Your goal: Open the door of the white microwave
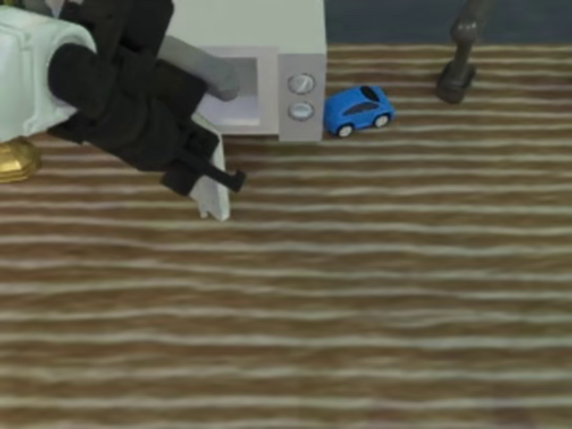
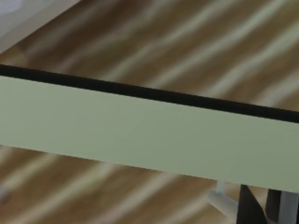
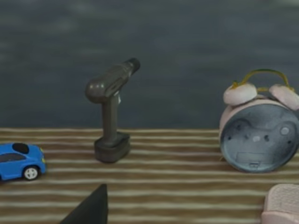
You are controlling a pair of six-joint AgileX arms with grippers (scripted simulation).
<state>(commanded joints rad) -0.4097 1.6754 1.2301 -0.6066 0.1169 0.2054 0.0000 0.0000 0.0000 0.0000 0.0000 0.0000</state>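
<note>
Left gripper (image 1: 223,179), upper left of top view, fingers clamping flat white windowed door (image 1: 214,192) edge; swing steadily outward along hinge arc.

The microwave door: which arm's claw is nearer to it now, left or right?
Left. The left claw is right at the door, which stands swung open from the white microwave. The right arm does not appear in the top view; its wrist camera faces a drill, away from the door.

Door (image 1: 214,192) largely behind left arm; microwave (image 1: 268,36) cropped by frame top.
</note>
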